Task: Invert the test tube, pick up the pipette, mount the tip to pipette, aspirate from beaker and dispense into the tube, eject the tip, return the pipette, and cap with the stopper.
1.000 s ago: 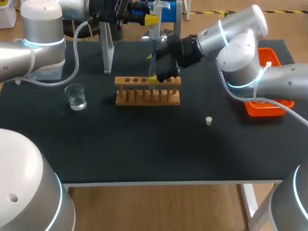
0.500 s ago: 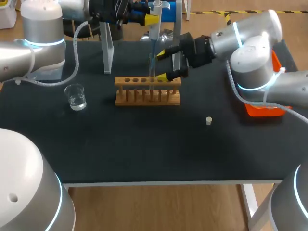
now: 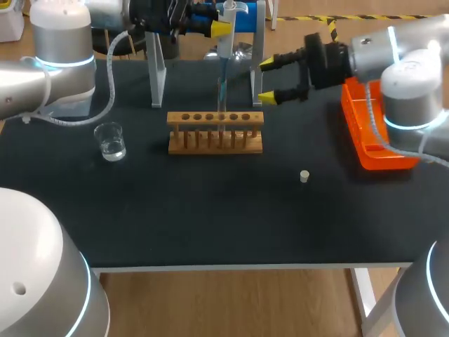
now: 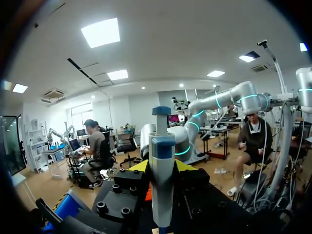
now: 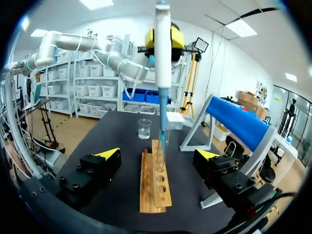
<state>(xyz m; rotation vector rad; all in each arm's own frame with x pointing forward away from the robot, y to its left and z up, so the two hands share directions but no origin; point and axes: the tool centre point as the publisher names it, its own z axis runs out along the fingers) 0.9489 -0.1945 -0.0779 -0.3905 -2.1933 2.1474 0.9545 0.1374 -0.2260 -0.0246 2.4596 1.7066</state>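
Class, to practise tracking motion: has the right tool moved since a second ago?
Yes. The right tool has pulled back from the rack, rightward toward the orange tray, and now stands open.

A black-topped table (image 3: pixel 210 225) on white legs (image 3: pixel 363 295).

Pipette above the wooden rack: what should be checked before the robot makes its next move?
1. Pipette clamped in the left jaws: ok, a yellow tip on each side of it.
2. Its tip aimed down into the test tube in the rack: ok.
3. Liquid already in the test tube: cannot tell.
4. Right jaws open and off to the rack's side, touching nothing: ok.
5. Stopper lying free on the table: ok.
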